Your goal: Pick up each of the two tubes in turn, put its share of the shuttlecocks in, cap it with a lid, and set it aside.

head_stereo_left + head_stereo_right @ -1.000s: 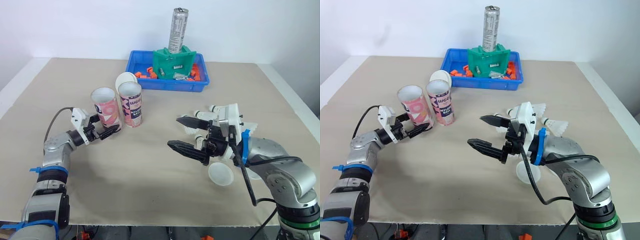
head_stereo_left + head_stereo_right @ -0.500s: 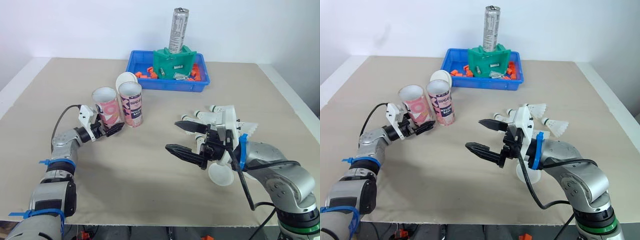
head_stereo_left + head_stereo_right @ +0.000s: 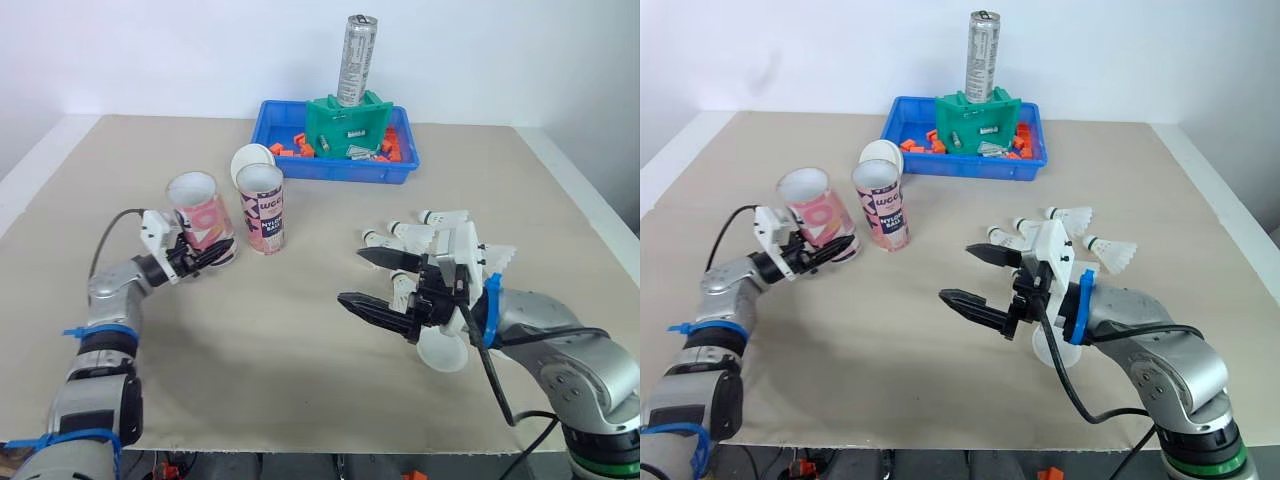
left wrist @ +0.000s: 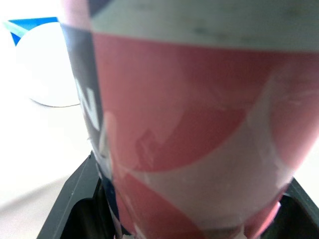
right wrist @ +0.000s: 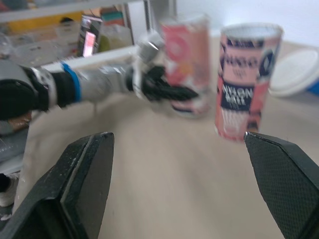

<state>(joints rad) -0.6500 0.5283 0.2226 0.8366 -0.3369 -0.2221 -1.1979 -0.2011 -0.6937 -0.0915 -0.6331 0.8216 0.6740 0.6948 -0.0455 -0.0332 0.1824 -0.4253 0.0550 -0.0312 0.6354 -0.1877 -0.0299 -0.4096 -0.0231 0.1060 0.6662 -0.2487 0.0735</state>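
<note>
Pink tube point(image 3: 200, 212) at the moment of pick-up, on the left half of the table point(image 3: 300, 380). The left end effector point(image 3: 208, 258), which a second ago stood open just short of the tube, has since passed its fingers round the lower part and clamped on it; the left wrist view shows the tube wall seated between the two fingers. The tube has been drawn clear of the second tube point(image 3: 261, 208), with which it had stood side by side, and now leans with its open mouth toward the robot's left. Whether its base has left the table cannot be told.

The right end effector point(image 3: 352, 277) has hardly moved: fingers wide apart and holding nothing, well above the table near the shuttlecocks point(image 3: 430, 225) and the near lid point(image 3: 443, 350). The far lid point(image 3: 250, 160) lies behind the tubes.

Judgement: the first grasp appears secured. Filling, capping and setting aside remain for both tubes.
</note>
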